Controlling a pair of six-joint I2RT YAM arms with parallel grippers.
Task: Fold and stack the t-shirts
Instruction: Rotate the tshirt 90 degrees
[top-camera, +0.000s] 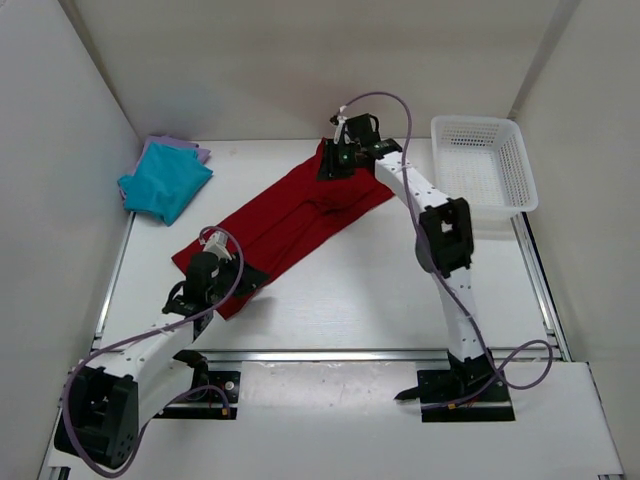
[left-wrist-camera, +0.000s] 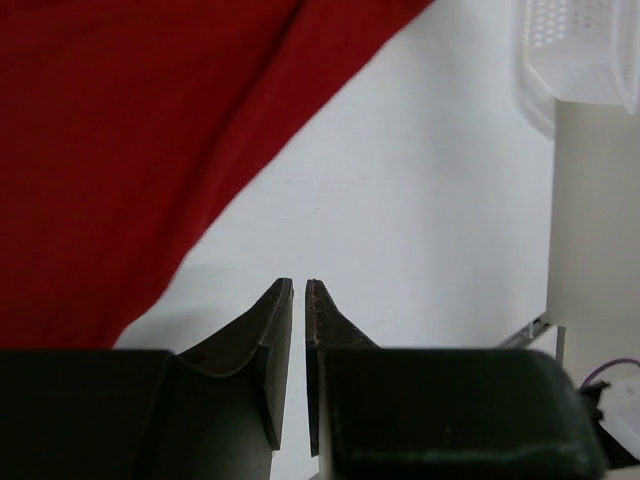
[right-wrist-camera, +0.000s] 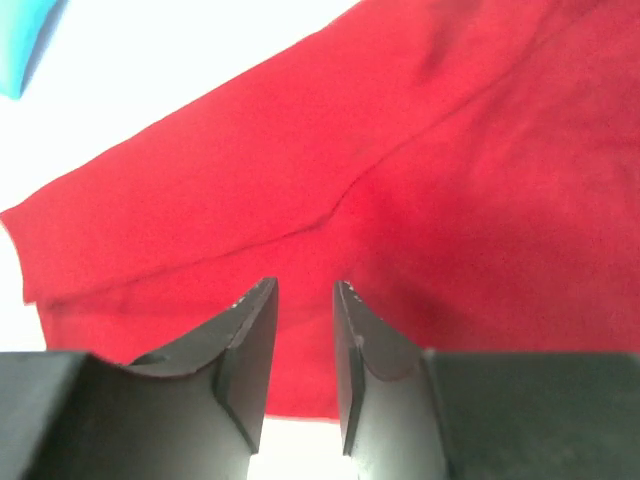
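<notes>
Red fabric, limp and light (it will sag wherever unheld): the red shirt lies diagonally across the worktop. The left gripper, barely parted and empty, sits beside its near edge. The right gripper, narrowly parted and empty, hangs over its far end. I'd pinch the corners.

Three plain t-shirts on a white table
Dark red t-shirt, unpatterned, at centre; teal t-shirt and lavender t-shirt at ten o'clock; white mesh basket at two o'clock; left gripper and right gripper black; cable purple.
</notes>
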